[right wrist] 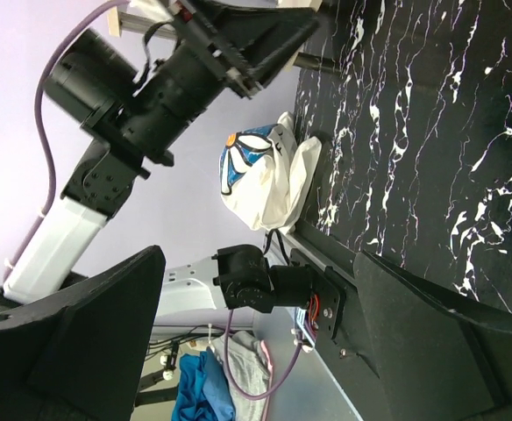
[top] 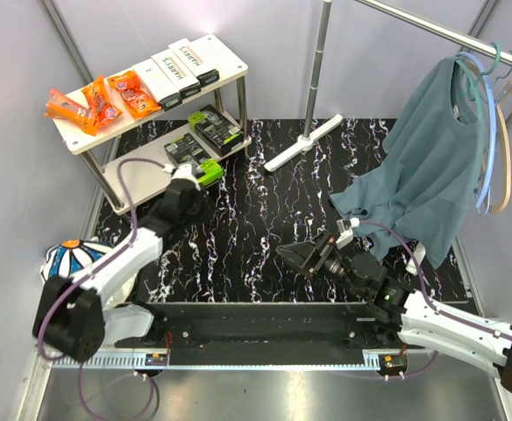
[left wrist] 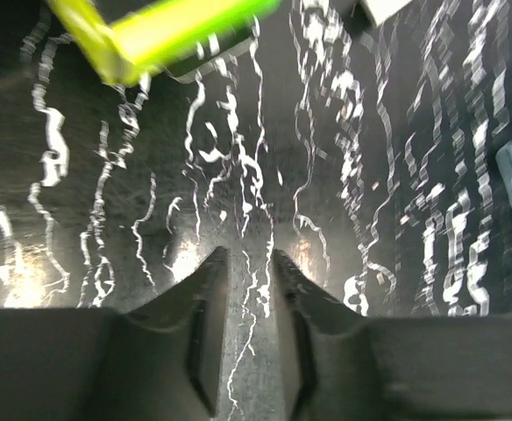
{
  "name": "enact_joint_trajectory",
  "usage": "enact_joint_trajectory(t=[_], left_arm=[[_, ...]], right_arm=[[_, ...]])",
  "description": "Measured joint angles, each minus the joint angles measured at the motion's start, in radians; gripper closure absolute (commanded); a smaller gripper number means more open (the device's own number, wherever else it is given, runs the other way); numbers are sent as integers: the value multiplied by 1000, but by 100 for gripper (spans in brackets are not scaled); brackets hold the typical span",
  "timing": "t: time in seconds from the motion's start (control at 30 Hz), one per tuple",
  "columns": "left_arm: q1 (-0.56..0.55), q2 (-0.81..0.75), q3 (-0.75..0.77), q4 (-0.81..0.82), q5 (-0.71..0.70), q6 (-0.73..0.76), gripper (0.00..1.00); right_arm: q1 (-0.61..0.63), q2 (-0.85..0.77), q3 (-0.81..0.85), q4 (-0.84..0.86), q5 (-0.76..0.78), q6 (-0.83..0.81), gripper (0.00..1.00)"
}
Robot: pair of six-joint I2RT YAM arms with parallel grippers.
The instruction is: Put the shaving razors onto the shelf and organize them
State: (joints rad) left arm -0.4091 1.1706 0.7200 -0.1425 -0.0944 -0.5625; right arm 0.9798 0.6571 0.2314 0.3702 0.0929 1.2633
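The shelf (top: 225, 54) stands at the back left. Its top board carries orange razor packets (top: 98, 103) and white HARRY'S boxes (top: 184, 68). Black-and-green packs (top: 214, 125) lie on the lower board (top: 124, 167). One lime-green pack (top: 209, 171) sits at the front corner of the lower board, seen blurred in the left wrist view (left wrist: 168, 26). My left gripper (top: 192, 177) (left wrist: 249, 259) is just short of that pack, its jaws a narrow gap apart with nothing between them. My right gripper (top: 302, 259) (right wrist: 256, 351) hovers wide open and empty over the marbled mat.
A white T-shaped rack foot (top: 304, 143) and its metal pole (top: 319, 61) stand behind the mat's middle. A teal shirt (top: 423, 167) hangs from the rail at right. A white bag with a flower print (top: 67, 259) (right wrist: 260, 175) lies at the left edge.
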Motion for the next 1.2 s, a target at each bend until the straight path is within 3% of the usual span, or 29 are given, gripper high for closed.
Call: enact_joint_trajectory(t=[0.37, 0.7, 1.2], left_arm=[[-42, 344, 216, -64, -48, 42, 100], [-34, 510, 354, -156, -137, 68, 100], [78, 614, 523, -230, -145, 88, 100]], right_arm=[[0, -56, -14, -40, 23, 2, 0], [0, -84, -24, -63, 30, 3, 0], [0, -127, -39, -85, 48, 7, 0]])
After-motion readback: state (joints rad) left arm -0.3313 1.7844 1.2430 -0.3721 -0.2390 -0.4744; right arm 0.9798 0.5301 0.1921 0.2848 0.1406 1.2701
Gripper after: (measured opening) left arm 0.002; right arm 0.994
